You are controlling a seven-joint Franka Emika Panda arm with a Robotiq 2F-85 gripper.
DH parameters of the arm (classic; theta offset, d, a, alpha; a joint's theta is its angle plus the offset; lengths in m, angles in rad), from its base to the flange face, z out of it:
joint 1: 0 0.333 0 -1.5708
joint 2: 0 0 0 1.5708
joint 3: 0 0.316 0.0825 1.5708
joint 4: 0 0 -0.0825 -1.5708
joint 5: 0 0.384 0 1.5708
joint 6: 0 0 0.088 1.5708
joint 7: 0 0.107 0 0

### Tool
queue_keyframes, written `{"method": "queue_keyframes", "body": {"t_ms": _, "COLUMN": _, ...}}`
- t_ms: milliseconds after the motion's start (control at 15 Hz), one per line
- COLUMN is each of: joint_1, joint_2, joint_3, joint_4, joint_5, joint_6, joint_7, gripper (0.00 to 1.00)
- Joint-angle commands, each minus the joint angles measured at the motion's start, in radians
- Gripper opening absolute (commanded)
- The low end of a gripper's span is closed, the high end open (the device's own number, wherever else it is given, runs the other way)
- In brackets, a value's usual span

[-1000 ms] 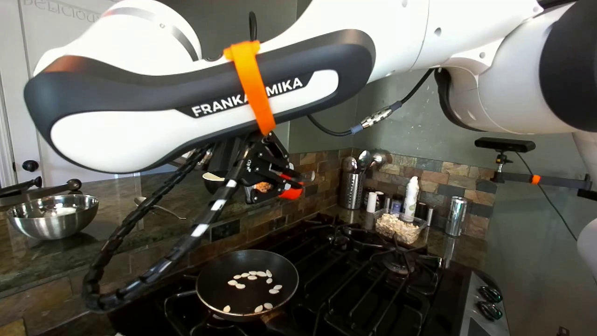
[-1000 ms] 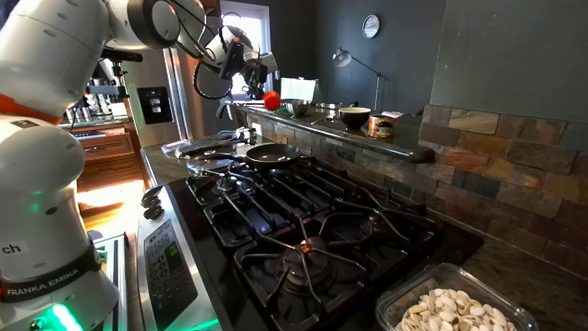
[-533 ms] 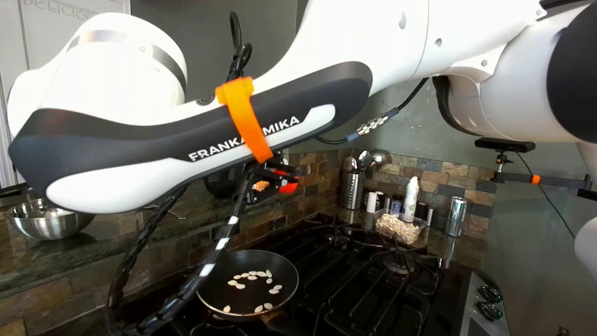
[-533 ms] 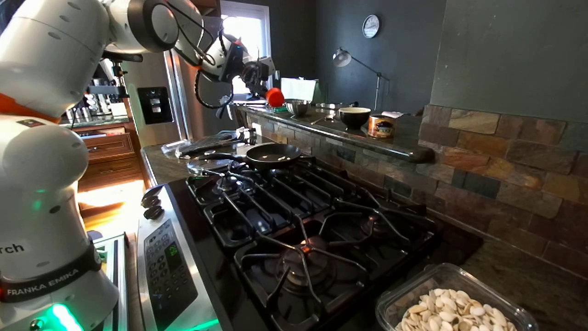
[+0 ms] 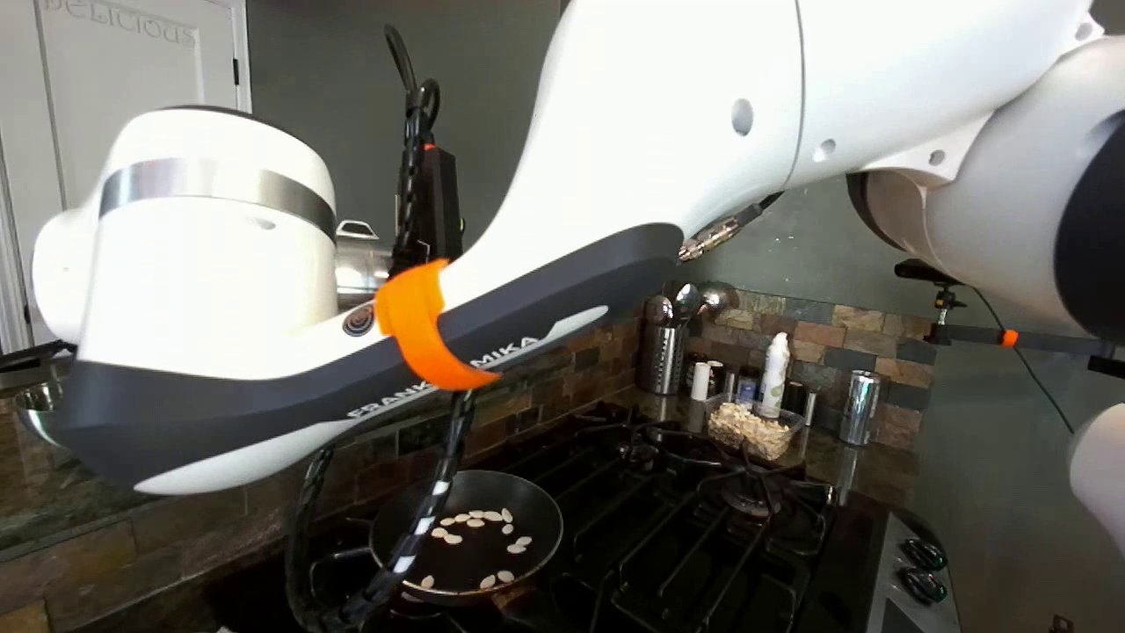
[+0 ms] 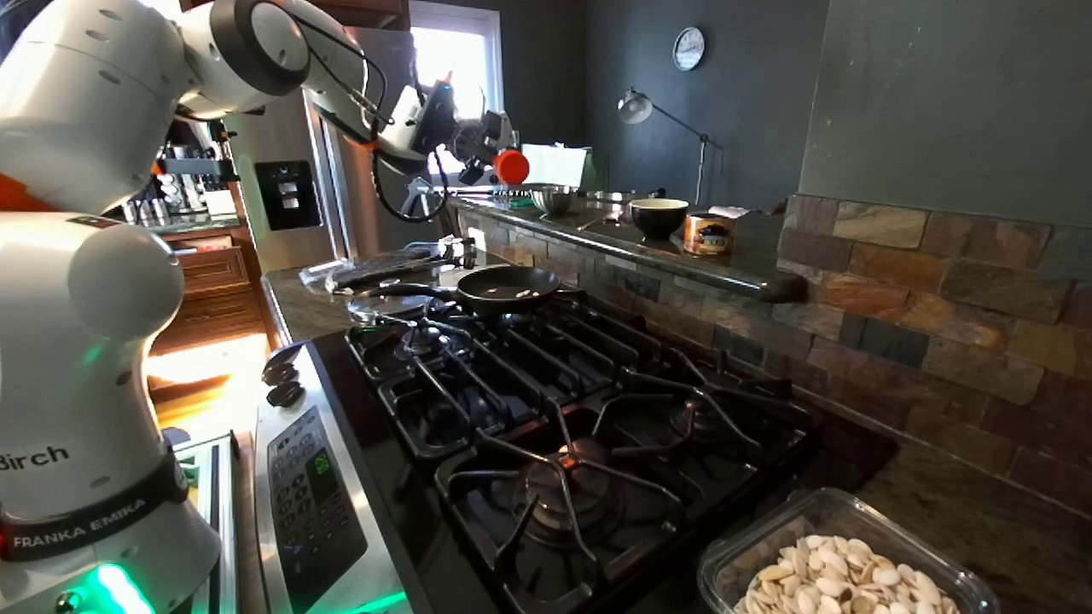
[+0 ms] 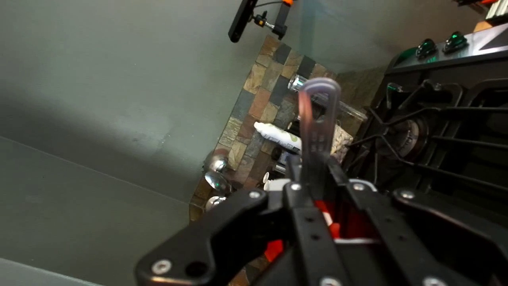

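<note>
My gripper [image 7: 316, 174] is shut on the grey see-through handle [image 7: 320, 119] of a red cup. In the wrist view the handle's looped end sticks out past the fingers, and red parts of the cup [image 7: 274, 250] show behind and between them. An exterior view shows the round red cup [image 6: 512, 167] hanging beside the gripper, in front of the raised ledge and close to a metal bowl [image 6: 553, 199]. What the cup contains cannot be seen. Elsewhere, the white forearm [image 5: 571, 176] hides both gripper and cup.
A black pan [image 5: 466, 571] with several pale seeds sits on the stove grates [image 6: 546, 426]. Seeds fill a clear plastic box [image 6: 725, 554] at the stove's end. A dark bowl [image 6: 659, 222] and a can [image 6: 708, 236] stand on the ledge. A spray can [image 5: 774, 374] stands by the wall.
The forearm has sunk in an exterior view and now covers the gripper. The red cup has risen slightly and shifted a little right in an exterior view, as the gripper tilted.
</note>
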Motion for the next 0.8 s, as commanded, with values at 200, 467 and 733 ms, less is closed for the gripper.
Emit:
{"method": "queue_keyframes", "body": {"t_ms": 200, "joint_1": 0.098, "joint_2": 0.095, "joint_3": -0.113, "joint_4": 0.068, "joint_5": -0.044, "joint_6": 0.000, "joint_7": -0.174, "gripper": 0.04}}
{"method": "queue_keyframes", "body": {"t_ms": 467, "joint_1": 0.144, "joint_2": 0.138, "joint_3": -0.180, "joint_4": 0.077, "joint_5": -0.073, "joint_6": 0.000, "joint_7": -0.271, "gripper": 0.04}}
{"method": "queue_keyframes", "body": {"t_ms": 733, "joint_1": 0.181, "joint_2": 0.174, "joint_3": -0.243, "joint_4": 0.075, "joint_5": -0.094, "joint_6": 0.000, "joint_7": -0.352, "gripper": 0.04}}
